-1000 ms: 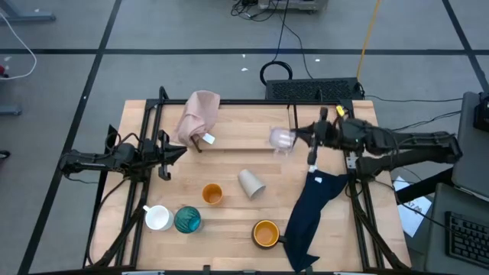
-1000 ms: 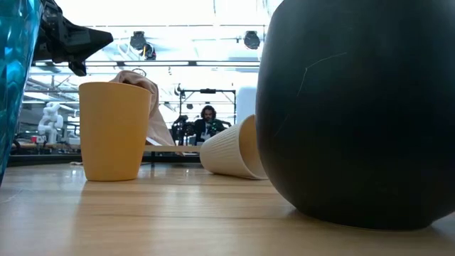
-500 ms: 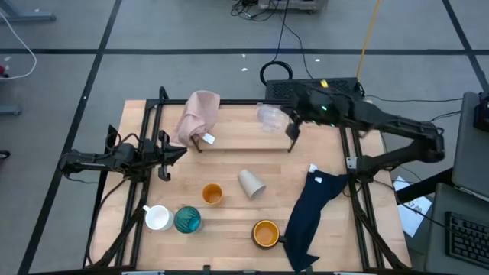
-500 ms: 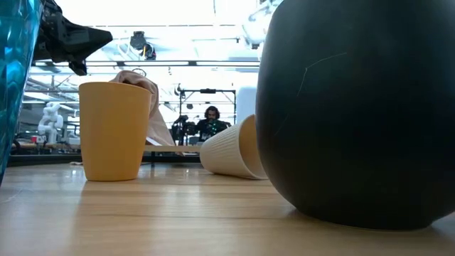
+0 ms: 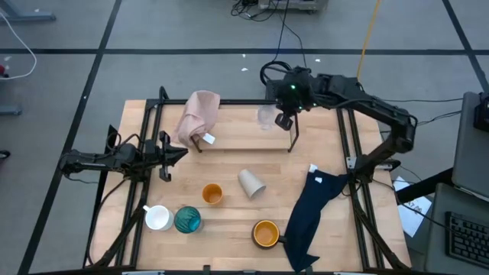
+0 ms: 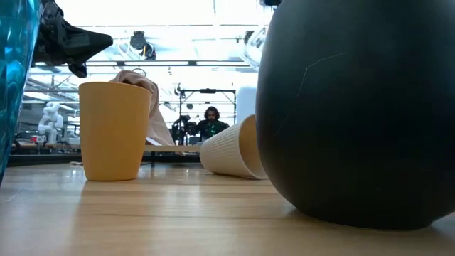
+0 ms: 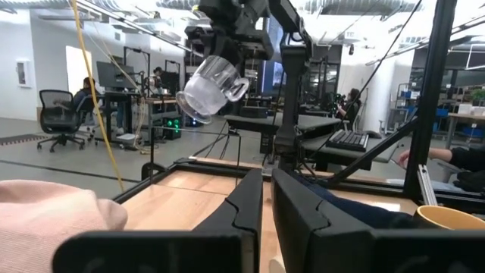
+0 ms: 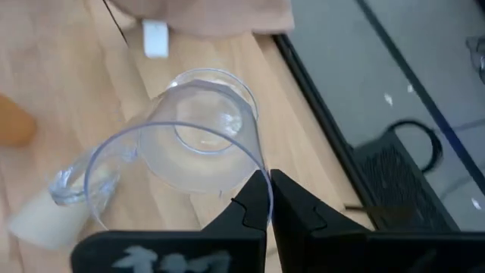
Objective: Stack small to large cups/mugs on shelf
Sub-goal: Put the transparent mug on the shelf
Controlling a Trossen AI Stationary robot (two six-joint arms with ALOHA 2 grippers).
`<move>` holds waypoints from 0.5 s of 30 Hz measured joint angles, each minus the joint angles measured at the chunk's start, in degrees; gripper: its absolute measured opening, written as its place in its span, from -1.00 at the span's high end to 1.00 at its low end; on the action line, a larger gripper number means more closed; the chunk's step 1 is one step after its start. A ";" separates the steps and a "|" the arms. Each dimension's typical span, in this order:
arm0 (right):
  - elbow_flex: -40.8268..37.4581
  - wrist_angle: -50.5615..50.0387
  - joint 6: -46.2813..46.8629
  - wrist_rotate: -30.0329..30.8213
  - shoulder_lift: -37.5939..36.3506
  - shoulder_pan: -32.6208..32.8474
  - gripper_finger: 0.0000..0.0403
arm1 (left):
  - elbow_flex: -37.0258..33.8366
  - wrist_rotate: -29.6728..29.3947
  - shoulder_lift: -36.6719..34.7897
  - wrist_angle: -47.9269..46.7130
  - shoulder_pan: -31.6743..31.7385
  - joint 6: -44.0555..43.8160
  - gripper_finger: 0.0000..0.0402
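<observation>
While the right gripper [image 5: 284, 120] is closed on the rim of the tiny clear glass cup [image 5: 266, 117], holding it above the light wooden shelf [image 5: 244, 147], the cup looks light, hard and slippery. The left gripper [image 5: 164, 150], nearly closed and empty, waits near the table's left edge.

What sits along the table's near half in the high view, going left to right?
White mug → teal glass → small orange cup → beige cup on its side → orange-yellow mug → navy cloth.
</observation>
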 joint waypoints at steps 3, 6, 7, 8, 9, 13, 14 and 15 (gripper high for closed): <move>3.90 -5.24 -0.05 0.02 2.66 -0.54 1.00 | 0.00 0.00 0.00 0.01 0.00 0.00 0.84; 5.75 -8.52 -0.61 -0.04 4.42 -0.45 1.00 | 0.00 0.00 0.00 -0.01 0.01 0.00 0.84; 6.06 -9.13 -0.94 -0.20 4.97 -0.45 1.00 | 0.00 0.00 0.00 -0.01 0.00 0.00 0.84; 6.24 -9.75 -1.32 -0.91 5.35 -0.41 1.00 | 0.00 0.00 0.00 -0.01 0.02 0.00 0.84; 6.25 -10.46 -1.49 -1.78 5.76 -0.42 1.00 | 0.00 0.00 0.00 -0.01 0.00 0.00 0.84; 6.25 -13.48 -2.72 -2.94 7.47 -0.52 1.00 | 0.00 0.00 0.00 0.00 0.01 0.00 0.84; 6.25 -13.75 -3.07 -2.94 7.90 -0.52 1.00 | 0.00 0.00 0.00 -0.01 0.00 0.01 0.84; 6.25 -13.93 -3.24 -2.92 8.39 -0.52 1.00 | 0.00 -0.02 0.00 -0.01 0.02 0.00 0.84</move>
